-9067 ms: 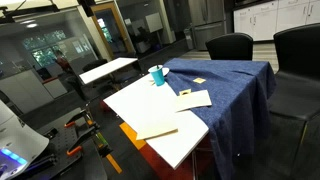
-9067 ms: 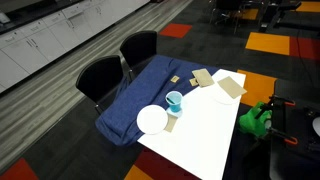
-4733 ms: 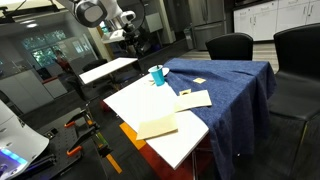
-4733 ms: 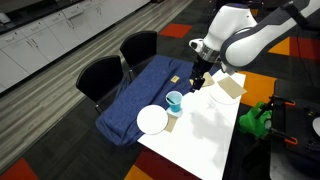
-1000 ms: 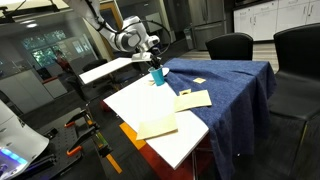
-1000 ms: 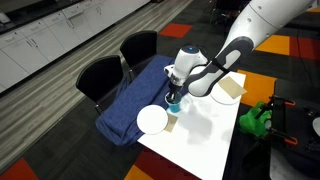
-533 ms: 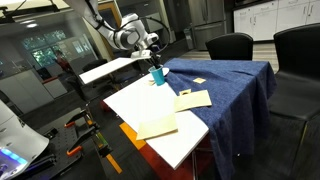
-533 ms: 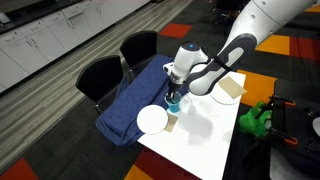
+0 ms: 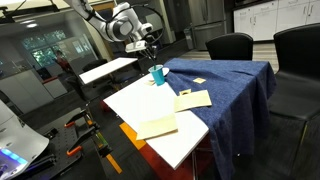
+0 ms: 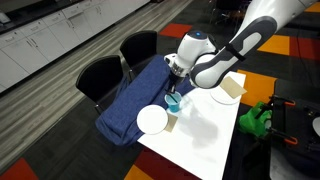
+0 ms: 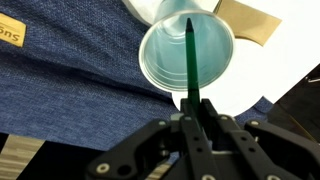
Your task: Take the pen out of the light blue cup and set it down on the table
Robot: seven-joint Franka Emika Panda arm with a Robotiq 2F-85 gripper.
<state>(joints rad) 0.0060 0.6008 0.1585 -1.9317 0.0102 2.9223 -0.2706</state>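
As the hand [image 11: 198,112] grips one pen [image 11: 191,60], one cup [image 11: 158,62] stands below.

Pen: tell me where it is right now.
In the wrist view the pen is pinched in the gripper, its tip over the open light blue cup.

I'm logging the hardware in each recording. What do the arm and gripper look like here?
The arm is glossy white, built of rounded, tubular links with darker bands at the joints. The gripper is black, with two slim fingers on open linkage bars. No markings are legible at this size.
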